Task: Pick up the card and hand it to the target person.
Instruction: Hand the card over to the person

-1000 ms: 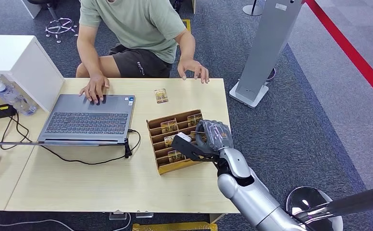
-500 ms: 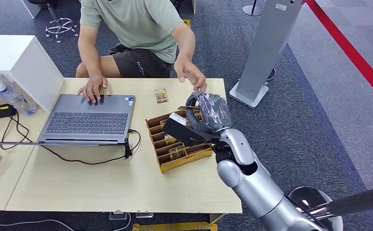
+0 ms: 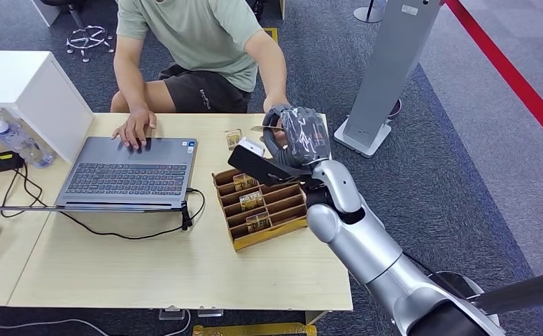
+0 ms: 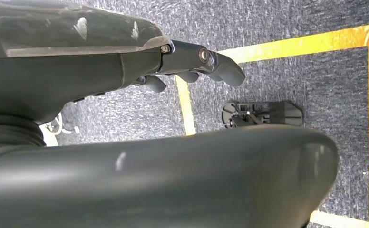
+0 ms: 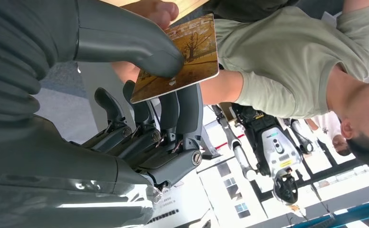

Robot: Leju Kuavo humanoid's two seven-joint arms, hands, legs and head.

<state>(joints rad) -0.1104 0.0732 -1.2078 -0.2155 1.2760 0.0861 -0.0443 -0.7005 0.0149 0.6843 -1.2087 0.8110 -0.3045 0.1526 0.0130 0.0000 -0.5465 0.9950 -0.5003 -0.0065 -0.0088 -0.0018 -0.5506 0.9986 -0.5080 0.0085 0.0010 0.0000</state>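
Silver and long, my right arm reaches up from the near right corner across the wooden table [image 3: 150, 273], its wrist bent so the right hand [image 3: 293, 140] is raised above the table's far edge, just beyond the slotted card holder [image 3: 260, 203]. In the right wrist view the thick grey thumb [image 5: 140, 47] presses down on the card [image 5: 182, 59] while the darker fingers [image 5: 182, 114] back it from the other side, so that hand is clamped on the card. The card has an orange-brown tree picture and white edges. It is off the table, held out toward the person in the green T-shirt [image 3: 199, 35] seated on the far side. That person's hand [image 5: 156, 8] is right at the card's far end; I cannot tell whether it touches it. Their other hand [image 3: 136, 126] rests on the grey laptop [image 3: 125, 175] to the left.

More cards stand in the holder's slots, and one lies flat on the table [image 3: 234, 138] near the far edge.

My left hand [image 4: 192, 64] hangs over grey carpet with yellow tape lines, fingers open and extended and holding nothing.
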